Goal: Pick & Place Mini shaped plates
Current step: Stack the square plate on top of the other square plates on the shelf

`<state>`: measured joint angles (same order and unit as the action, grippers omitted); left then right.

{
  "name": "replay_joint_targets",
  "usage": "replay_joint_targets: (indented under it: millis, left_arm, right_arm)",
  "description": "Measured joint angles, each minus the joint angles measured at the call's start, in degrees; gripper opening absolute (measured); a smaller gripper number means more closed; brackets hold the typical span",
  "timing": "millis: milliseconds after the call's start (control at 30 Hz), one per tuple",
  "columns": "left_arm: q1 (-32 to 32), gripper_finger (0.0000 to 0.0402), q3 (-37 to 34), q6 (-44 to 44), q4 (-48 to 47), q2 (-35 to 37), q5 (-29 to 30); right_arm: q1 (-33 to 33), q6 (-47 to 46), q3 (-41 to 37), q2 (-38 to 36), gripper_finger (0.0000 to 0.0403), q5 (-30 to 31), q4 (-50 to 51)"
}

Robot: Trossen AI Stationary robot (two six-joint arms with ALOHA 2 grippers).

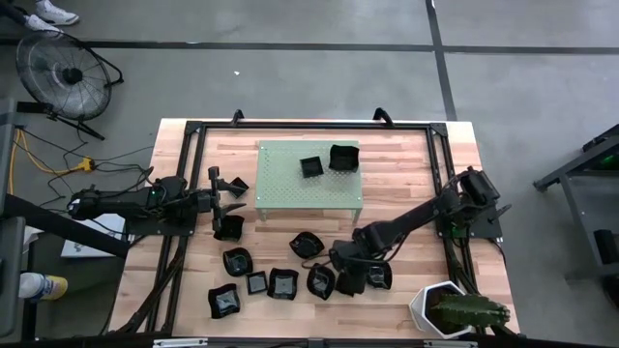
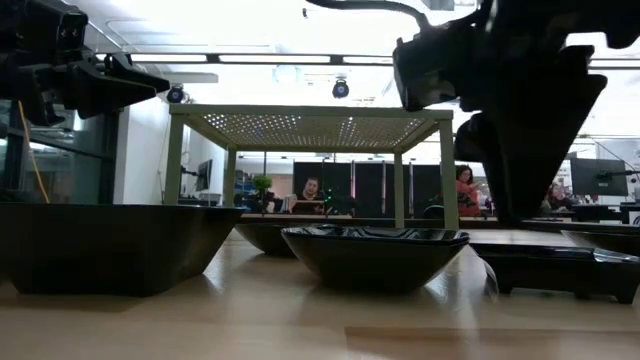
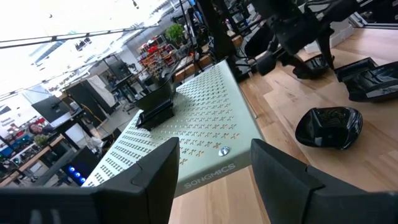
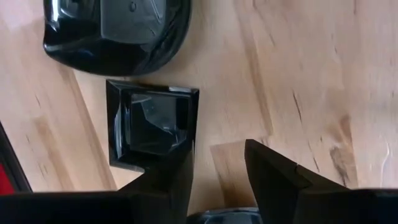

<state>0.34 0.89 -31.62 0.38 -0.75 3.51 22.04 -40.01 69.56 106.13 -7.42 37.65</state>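
On the wooden table (image 1: pixel 193 290) seen from above, a pale green perforated rack (image 1: pixel 308 179) stands mid-table with two mini shaped plates (image 1: pixel 327 160) already on top, while the rest lie scattered on the near half of the boards, glossy black with raised rims, some square, some wavy. The right gripper (image 1: pixel 348 273) is down among that cluster; the left gripper (image 1: pixel 224 188) hovers beside the rack's left edge, high over the table, and a white pot with a plant (image 1: pixel 450 309) sits at the near right corner. From table height the dishes look shallow and shiny, their walls flaring out from narrow bases, and people sit at desks far behind the rack. In the left wrist view that gripper's fingers (image 3: pixel 155 180) are spread wide with nothing between them, the rack's corner showing through the gap. In the right wrist view the fingers (image 4: pixel 177 171) also stand apart and empty, one tip overlapping the rim of a small square dish (image 4: pixel 152 127), the other over bare wood. The step looks like closing in on that square dish: I would judge it best to straddle one raised wall, inner finger inside the bowl, and pinch squarely, since the slick glaze could slip from a skewed hold or nudge the wavy neighbour just beside it.
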Motion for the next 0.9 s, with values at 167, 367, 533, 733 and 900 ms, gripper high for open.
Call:
replay_joint_targets:
  millis: [167,367,533,733,900]
  left_arm:
    - [0.01,0.0193,0.02,0.0,0.0,0.0,0.0]
    - [0.02,0.0193,0.01,0.02,0.0,0.0,0.0]
    - [0.0,0.0193,0.0,0.0,0.0,0.0,0.0]
    - [0.0,0.0193,0.02,0.02,0.0,-0.02,-0.02]
    - [0.0,0.0193,0.01,0.02,-0.02,-0.01,0.0]
  right_arm:
    - [-0.02,-0.25,0.0,0.8,0.0139,-0.91,-0.61]
    - [0.5,-0.5,0.0,3.33,0.0139,-2.65,-4.64]
    - [0.5,-0.5,0.0,3.58,0.0139,-2.67,-5.11]
    - [0.5,-0.5,0.0,3.58,0.0128,-2.65,-4.86]
    - [0.5,-0.12,0.0,4.16,0.0097,-2.82,-4.92]
